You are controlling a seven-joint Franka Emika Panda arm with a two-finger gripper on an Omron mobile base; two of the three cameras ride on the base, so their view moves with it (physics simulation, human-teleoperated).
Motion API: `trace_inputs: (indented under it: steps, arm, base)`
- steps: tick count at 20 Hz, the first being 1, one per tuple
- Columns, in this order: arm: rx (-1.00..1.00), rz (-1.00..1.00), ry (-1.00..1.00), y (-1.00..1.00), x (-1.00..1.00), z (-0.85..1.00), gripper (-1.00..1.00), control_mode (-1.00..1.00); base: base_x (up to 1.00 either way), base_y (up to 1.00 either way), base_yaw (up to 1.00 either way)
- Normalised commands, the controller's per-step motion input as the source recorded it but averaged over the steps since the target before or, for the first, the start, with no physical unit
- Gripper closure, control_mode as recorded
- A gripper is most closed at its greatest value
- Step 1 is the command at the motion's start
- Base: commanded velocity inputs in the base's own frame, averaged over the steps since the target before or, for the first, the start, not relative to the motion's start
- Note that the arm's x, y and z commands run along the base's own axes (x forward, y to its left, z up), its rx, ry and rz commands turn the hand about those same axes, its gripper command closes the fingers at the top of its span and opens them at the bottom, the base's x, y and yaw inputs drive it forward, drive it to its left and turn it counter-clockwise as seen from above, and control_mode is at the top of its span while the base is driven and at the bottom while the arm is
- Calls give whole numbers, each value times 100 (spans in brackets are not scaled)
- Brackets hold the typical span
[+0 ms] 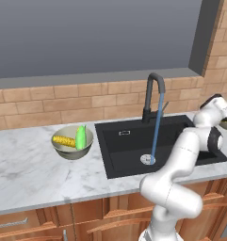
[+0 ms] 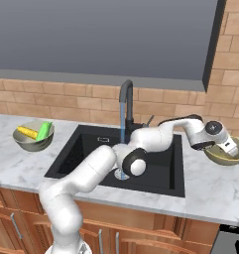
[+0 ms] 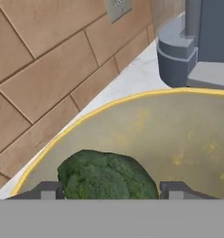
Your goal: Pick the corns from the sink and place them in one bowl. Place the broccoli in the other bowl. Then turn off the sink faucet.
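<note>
The small dark green bumpy broccoli [image 3: 106, 175] sits between the tool's [image 3: 108, 190] two tips, straight ahead at 12 o'clock, inside the round olive-tan bowl with a yellow rim [image 3: 146, 95]. The tips stand wide beside it; whether they touch it, I cannot tell.

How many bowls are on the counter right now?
2. The pale grey-beige bowl sits left of the sink, holding both corns. The olive-tan bowl sits right of it, holding the broccoli.
</note>
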Motion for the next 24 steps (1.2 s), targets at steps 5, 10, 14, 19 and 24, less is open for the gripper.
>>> trace_inputs:
  steps: [5, 10, 14, 19, 24]
  arm:
    - [0, -10, 0, -5, 0, 2, -100, -100]
    - [0, -9, 2, -24, 0, -17, -100, -100]
    - [0, -9, 0, -10, 0, -9, -100, -100]
    - [2, -1, -17, 0, -3, 37, -100, -100]
    - [7, 15, -32, 27, -9, 46, -100, -100]
  base:
    - [0, 0, 0]
    - [0, 0, 0]
    - [0, 0, 0]
    - [0, 0, 0]
    - [0, 0, 0]
